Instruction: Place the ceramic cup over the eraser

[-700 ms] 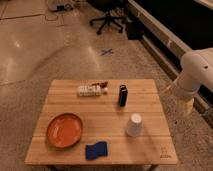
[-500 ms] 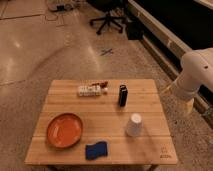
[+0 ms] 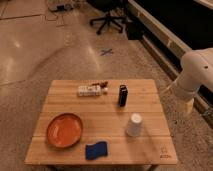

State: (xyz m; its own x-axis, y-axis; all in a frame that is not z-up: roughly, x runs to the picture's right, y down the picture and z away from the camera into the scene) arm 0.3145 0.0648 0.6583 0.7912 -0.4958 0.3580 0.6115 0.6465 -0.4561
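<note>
You have an orange plate (image 3: pixel 64 131) at the front left of the tabletop (image 3: pixel 150 102). A blue sponge (image 3: pixel 96 150) lies just right of it, nearer the front edge, and a white bottle (image 3: pixel 90 90) lies well behind it.

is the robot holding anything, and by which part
The cup and eraser stand free on the table; the gripper is open and holds nothing.

Light wooden bench (image 3: pixel 100 111) on a glossy speckled floor (image 3: pixel 30 55), glare patches beyond its far left corner. Blue tape cross (image 3: pixel 106 51) past the far edge, black office chair (image 3: pixel 109 17) farther back. Dark wall (image 3: pixel 170 20) with a pale ledge runs along the right edge. Gripper in view at the right edge.
</note>
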